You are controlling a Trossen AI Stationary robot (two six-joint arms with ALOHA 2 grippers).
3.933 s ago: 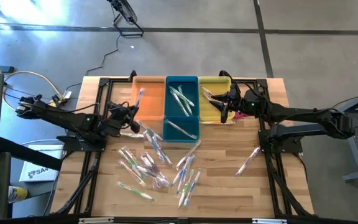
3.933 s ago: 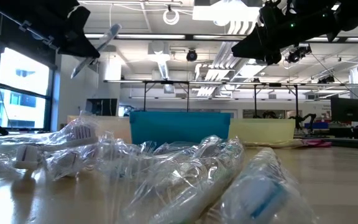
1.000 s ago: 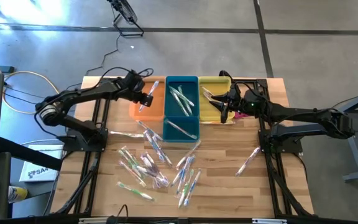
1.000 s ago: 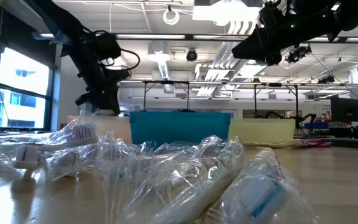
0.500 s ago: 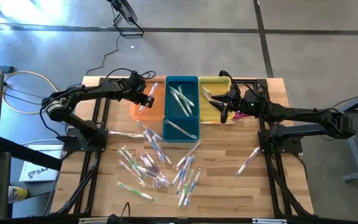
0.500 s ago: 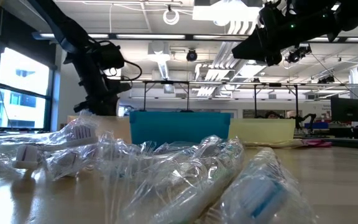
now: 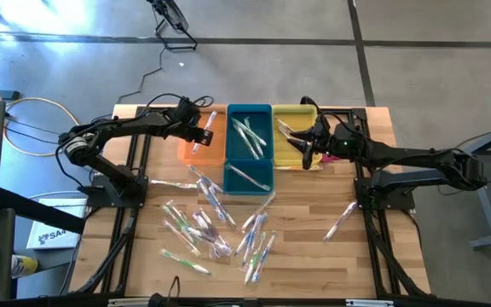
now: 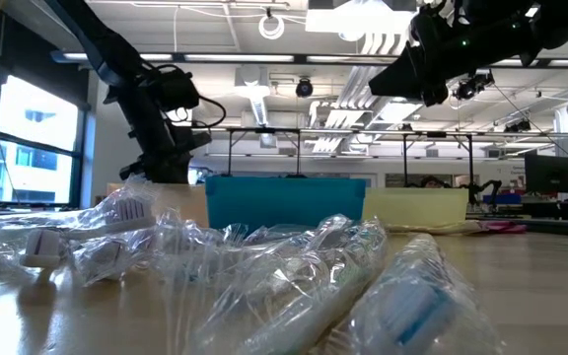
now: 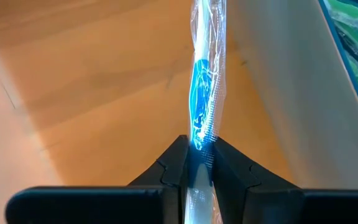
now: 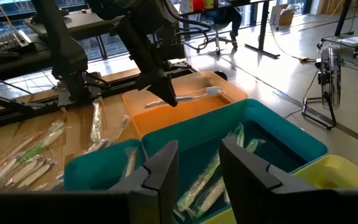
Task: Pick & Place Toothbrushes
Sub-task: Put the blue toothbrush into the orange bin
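My left gripper (image 7: 195, 129) hangs over the orange bin (image 7: 187, 147) and is shut on a blue toothbrush (image 9: 202, 93) in a clear wrapper. My right gripper (image 7: 307, 141) hovers open above the yellow bin (image 7: 295, 119), touching nothing; in its wrist view the fingers (image 10: 164, 167) stand apart over the teal bin (image 10: 272, 134). Several wrapped toothbrushes lie in the teal bin (image 7: 249, 109). A loose heap of toothbrushes (image 7: 214, 228) lies flat on the wooden table, and a single one (image 7: 341, 220) lies apart on the right. My left gripper pinches the wrapped blue toothbrush between its two fingers (image 9: 173, 160) near its middle (image 9: 199, 142). The rest of the brush sticks out on both sides of the fingertips, crosswise to them. The fingers slant down from above. The brush is lifted clear over the orange bin's floor (image 9: 92, 81).
Three bins stand side by side at the table's far edge: orange, teal, yellow. In the low view crumpled wrappers (image 8: 264, 276) fill the foreground. Black frame rails (image 7: 126, 222) run along both table sides. Bare wood (image 7: 305, 256) lies between the heap and the single brush.
My left gripper has sunk much lower over the orange bin, still shut on the blue toothbrush. My right gripper has kept still above the yellow bin.
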